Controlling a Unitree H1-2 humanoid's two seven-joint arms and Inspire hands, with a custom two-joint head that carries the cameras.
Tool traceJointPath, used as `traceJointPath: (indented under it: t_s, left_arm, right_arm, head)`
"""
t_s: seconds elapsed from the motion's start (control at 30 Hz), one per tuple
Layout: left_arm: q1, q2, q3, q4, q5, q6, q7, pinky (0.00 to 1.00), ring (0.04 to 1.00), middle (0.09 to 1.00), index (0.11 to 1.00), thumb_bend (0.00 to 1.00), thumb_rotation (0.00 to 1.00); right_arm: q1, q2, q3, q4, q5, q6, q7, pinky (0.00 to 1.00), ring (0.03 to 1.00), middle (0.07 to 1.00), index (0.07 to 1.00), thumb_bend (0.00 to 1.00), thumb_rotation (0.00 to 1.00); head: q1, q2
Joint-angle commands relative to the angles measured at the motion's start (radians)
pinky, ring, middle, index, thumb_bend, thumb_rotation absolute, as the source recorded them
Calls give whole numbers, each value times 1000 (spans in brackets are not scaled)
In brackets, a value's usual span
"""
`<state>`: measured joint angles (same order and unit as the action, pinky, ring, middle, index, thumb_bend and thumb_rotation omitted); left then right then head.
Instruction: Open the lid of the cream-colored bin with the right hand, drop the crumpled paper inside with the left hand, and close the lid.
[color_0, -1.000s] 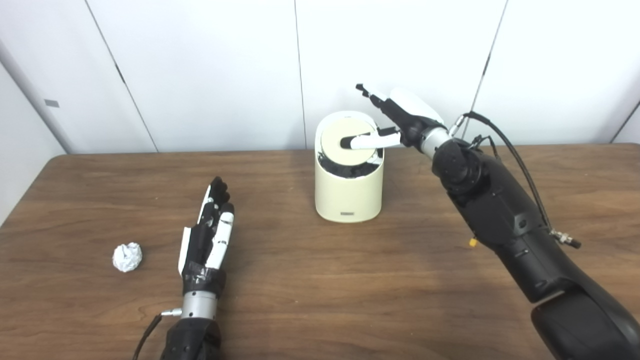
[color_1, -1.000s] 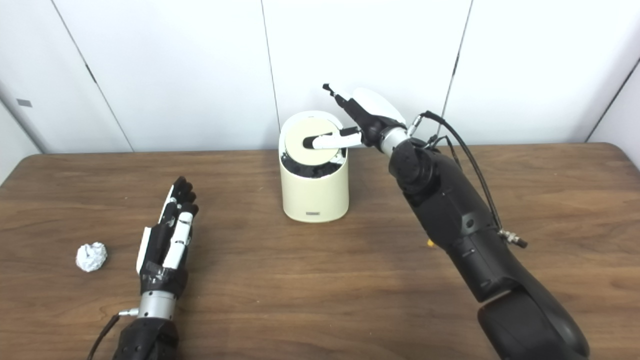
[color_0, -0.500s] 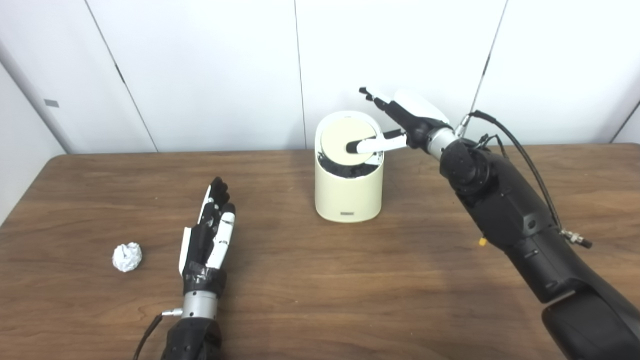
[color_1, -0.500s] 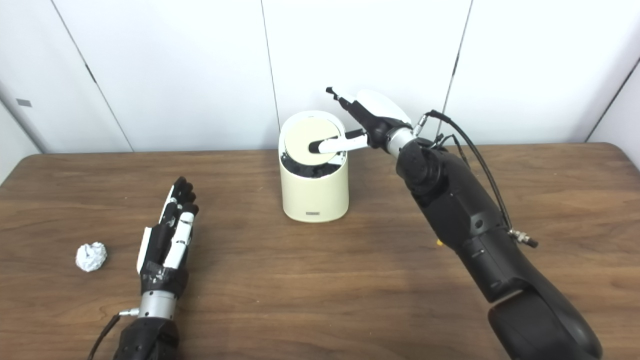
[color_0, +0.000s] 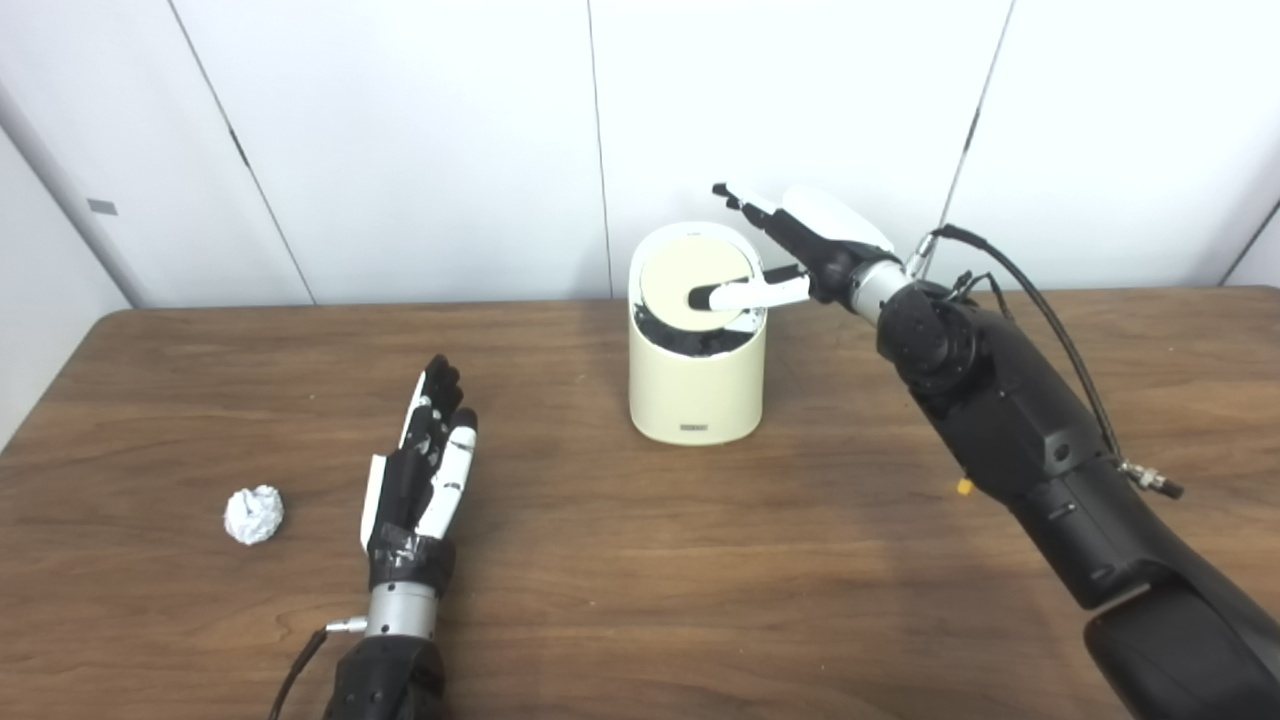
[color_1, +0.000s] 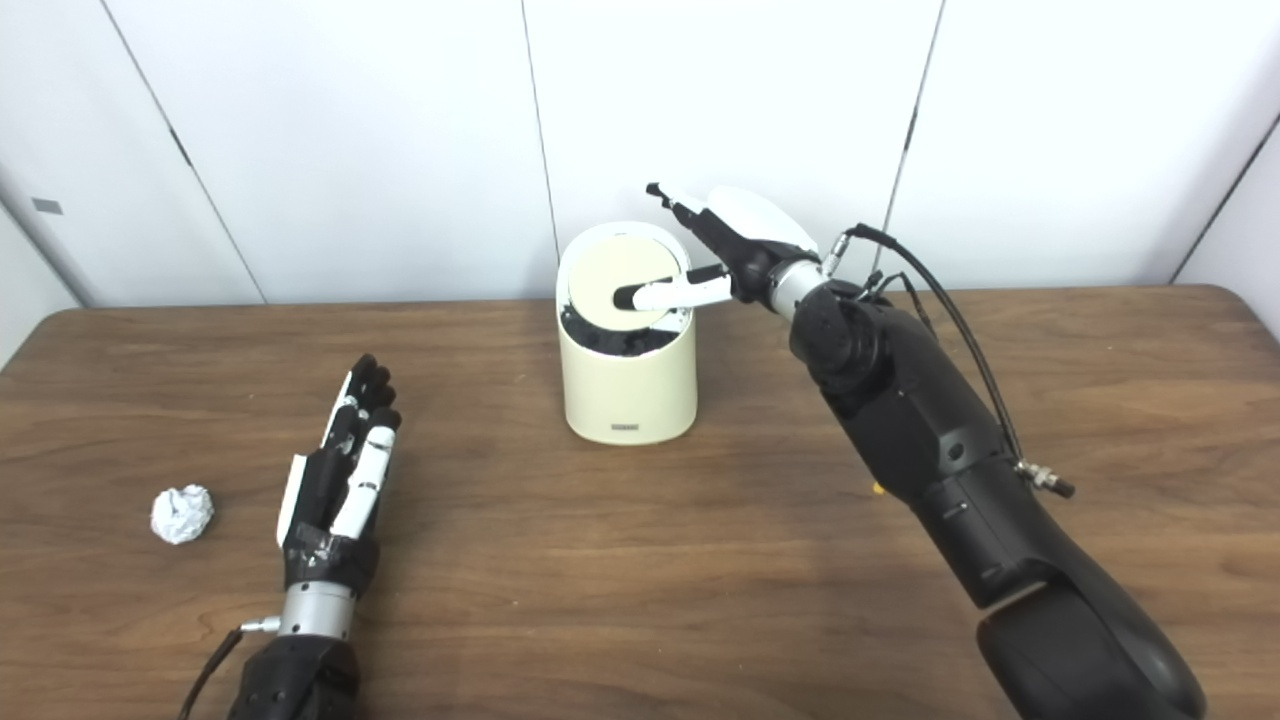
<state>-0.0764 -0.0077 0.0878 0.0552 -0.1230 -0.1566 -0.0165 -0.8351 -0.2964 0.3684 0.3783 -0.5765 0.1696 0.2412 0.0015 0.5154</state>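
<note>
A dark wood-grain surface (color_0: 640, 560) meets white panelled walls (color_0: 400, 140). The cream-colored cylindrical plastic bin (color_0: 697, 385) stands at 12 o'clock, its round lid (color_0: 690, 275) tilted. The right hand (color_0: 800, 240), fingers spread, lays its thumb on the lid. The left hand (color_0: 425, 470) rests flat, fingers together, empty. The white crumpled paper ball (color_0: 253, 514) lies at 9 o'clock from it.

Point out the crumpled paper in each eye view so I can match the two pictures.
Left eye view: the crumpled paper lies on the table near the left edge, apart from and left of the left hand.
Right eye view: the same ball sits closer to the left edge, again left of that hand.
Shared landmark: the cream-colored bin, standing mid-table in both views.
</note>
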Motion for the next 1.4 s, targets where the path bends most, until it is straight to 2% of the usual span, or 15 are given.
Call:
traceJointPath:
  t_s: [0.0,0.23,0.27,0.37,0.4,0.57,0.73,0.97,1.07,1.17,1.2,1.27,1.37]
  left_arm:
    - [59,-28,-16,36,-7,5,-3,1000,1000,986,1000,308,537]
    - [57,-29,-16,40,-13,-6,-7,1000,999,980,1000,292,547]
    - [57,-29,-16,40,-12,-7,-7,1000,999,982,1000,304,557]
    - [63,-31,-21,24,-2,6,-1,1000,996,982,1000,316,580]
    - [65,-32,-23,18,-2,9,-1,1000,995,982,1000,309,583]
    - [71,-28,-30,10,-4,12,-4,1000,995,984,1000,292,592]
    - [71,-28,-28,11,-5,14,-3,1000,990,982,997,281,602]
    - [70,-25,-30,13,-7,10,-8,1000,993,986,999,311,616]
    - [70,-27,-29,10,-9,16,-7,1000,994,989,1000,292,616]
    - [71,-28,-28,6,-14,17,-9,1000,993,984,1000,291,597]
    - [72,-28,-29,4,-14,17,-9,1000,991,982,999,302,593]
    - [72,-28,-30,1,-11,20,-7,1000,992,982,1000,299,590]
    - [72,-23,-34,1,1,33,-6,1000,998,989,1000,276,581]
  right_arm:
    - [-44,-4,0,-22,-10,-31,-7,967,955,953,973,757,684]
    - [-47,-6,2,-8,-15,-28,-5,950,953,949,970,758,623]
    - [-48,-8,4,-6,-20,-28,-7,949,953,949,971,760,586]
    - [-48,-13,4,-2,-21,-31,-7,944,950,945,965,796,324]
    - [-48,-15,5,0,-22,-32,-8,946,951,945,965,806,287]
    - [-42,-23,13,5,-40,-32,-19,972,949,938,957,863,156]
    - [-41,-28,23,6,-52,-29,-30,995,949,934,952,872,93]
    - [-39,-32,28,7,-46,-27,-39,987,948,934,950,859,82]
    - [-34,-30,21,-1,-34,-22,-35,985,954,938,952,842,138]
    - [-29,-28,10,-14,-21,-25,-33,953,951,940,954,784,241]
    - [-27,-26,5,-19,-16,-28,-35,943,951,943,958,740,319]
    - [-23,-23,-4,-26,-10,-38,-43,931,951,947,961,702,381]
    - [-14,-18,-12,-46,-17,-56,-64,933,942,945,962,634,543]
  head:
    - [0,1]
    - [2,5]
    - [2,5]
    - [4,6]
    - [6,10]
    - [7,15]
    - [5,17]
    - [9,20]
    - [9,20]
    - [10,21]
    - [10,23]
    - [10,23]
    - [10,23]
